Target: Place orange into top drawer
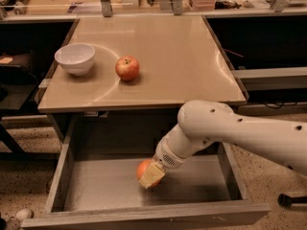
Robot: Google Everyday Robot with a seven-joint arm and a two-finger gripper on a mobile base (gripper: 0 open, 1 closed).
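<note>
On the tan desk [67,92] a white bowl [75,57] and a red-yellow apple [127,68] are set near each other, and neither need be disturbed. Below, in the open top drawer [96,188], the orange [142,166] is held low over the grey floor, clasped by the gripper [149,176]. It should be lowered until contact is judged, then released slowly, so that rolling is avoided.

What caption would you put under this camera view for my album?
Gripper at the orange inside the open top drawer; an apple and white bowl sit on the table above.
</note>
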